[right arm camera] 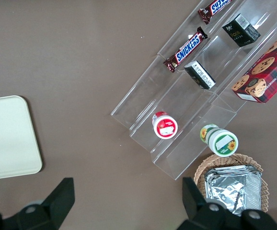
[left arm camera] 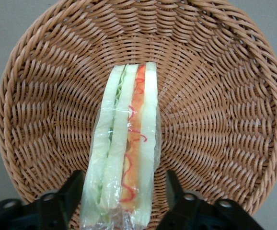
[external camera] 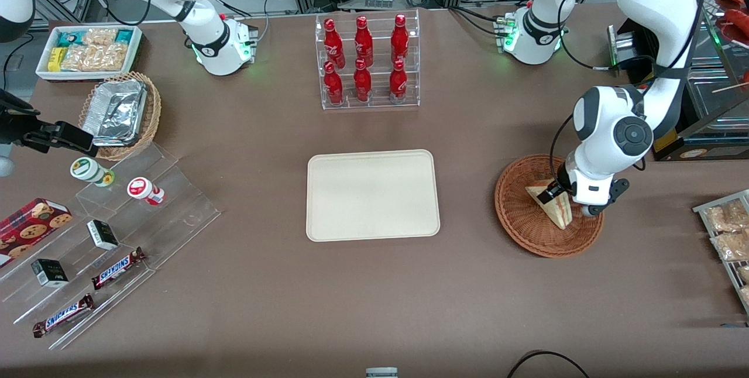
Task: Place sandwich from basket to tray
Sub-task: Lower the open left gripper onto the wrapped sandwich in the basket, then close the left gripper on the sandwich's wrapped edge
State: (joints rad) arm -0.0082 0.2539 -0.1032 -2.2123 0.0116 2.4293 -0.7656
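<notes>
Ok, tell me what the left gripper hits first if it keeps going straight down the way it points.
The sandwich. The left gripper is over the basket, open, with a finger on each side of the wedge, so the sandwich comes first and the basket floor next. How deep it already sits is unclear.

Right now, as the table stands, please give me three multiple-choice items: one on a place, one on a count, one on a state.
1. Where is the sandwich?
A. on the tray
B. in the basket
C. in the bottle rack

2. How many red bottles stand in the rack?
A. four
B. six
C. eight

3. How is the pincer?
A. open, one finger on each side of the sandwich
B. raised above the tray
C. shut beside the rack

Key: 1 B, wicker surrounds it; 2 B, two rows of three; 3 A, gaps show between fingers and bread.
</notes>
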